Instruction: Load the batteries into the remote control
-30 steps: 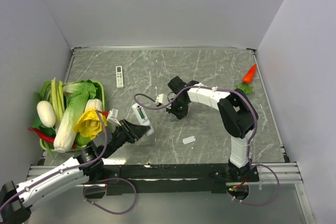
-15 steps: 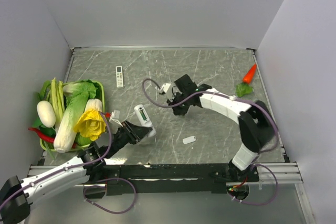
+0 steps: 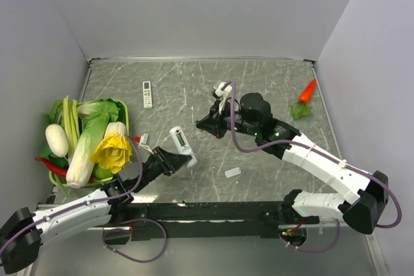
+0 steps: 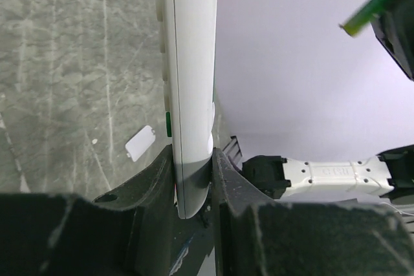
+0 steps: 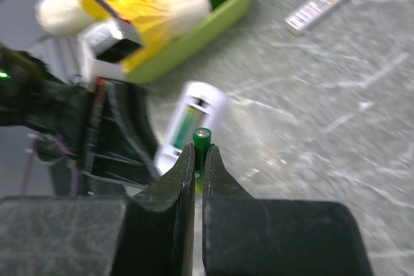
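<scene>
My left gripper is shut on the lower end of the white remote control and holds it tilted up off the table. In the left wrist view the remote stands edge-on between the jaws. Its back is open, with one green battery lying in the compartment. My right gripper is shut on the second green battery, a short way right of the remote. That battery also shows in the left wrist view. The small white back cover lies on the table.
A green basket of vegetables stands at the left. A slim white remote with a dark screen lies behind it. A carrot and a green leaf lie at the far right. White walls close in the table.
My right arm has swung out and stretched, and its gripper has come up off the table, pointing left at the remote. My left gripper has shifted the remote slightly right.
</scene>
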